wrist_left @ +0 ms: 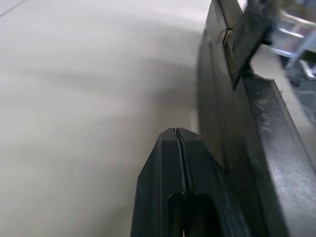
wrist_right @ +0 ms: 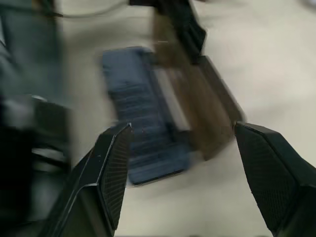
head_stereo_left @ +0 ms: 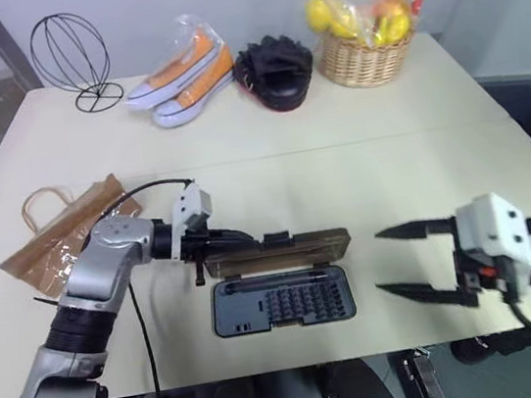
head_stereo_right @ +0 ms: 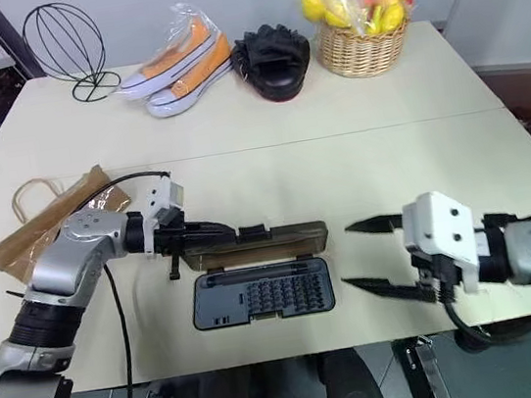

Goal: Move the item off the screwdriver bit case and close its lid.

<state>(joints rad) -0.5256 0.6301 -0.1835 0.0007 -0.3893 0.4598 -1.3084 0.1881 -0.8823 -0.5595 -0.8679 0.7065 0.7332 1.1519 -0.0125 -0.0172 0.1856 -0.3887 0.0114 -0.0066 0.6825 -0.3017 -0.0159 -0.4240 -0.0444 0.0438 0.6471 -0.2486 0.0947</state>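
Pale beige tabletop (head_stereo_left: 357, 146) takes up pretty much the whole head view, with a grey floor peeking in at the corners. Along the top edge of the frame sit a wire head-form stand (head_stereo_left: 73, 60), a pair of orange and white sneakers (head_stereo_left: 184, 80), a black padded glove (head_stereo_left: 273, 71) and a wicker basket of fruit (head_stereo_left: 363, 35); none of that matters for the job.

Over at the left edge lies the brown paper bag (head_stereo_left: 58, 238), flat on the tabletop and well clear of the case, so that part looks done. The screwdriver bit case (head_stereo_left: 282, 301) sits lower centre of the frame, open, rows of bits showing. Its smoky brown lid (head_stereo_left: 278, 254) stands along the far edge of the tray, tipped up partway.

The left gripper (head_stereo_left: 214, 238) has its jaws pressed together and is poking in at the lid's left end, right up against it in the left wrist view. The right gripper (head_stereo_left: 414, 259) hangs at the lower right, jaws spread apart, holding nothing, well off from the case.

Best bet for the closing step: push from behind the lid, near the middle rather than the corner, so it folds toward the tray evenly. Then press down by the black latch tab (head_stereo_left: 275, 240), or the light case will probably skid.
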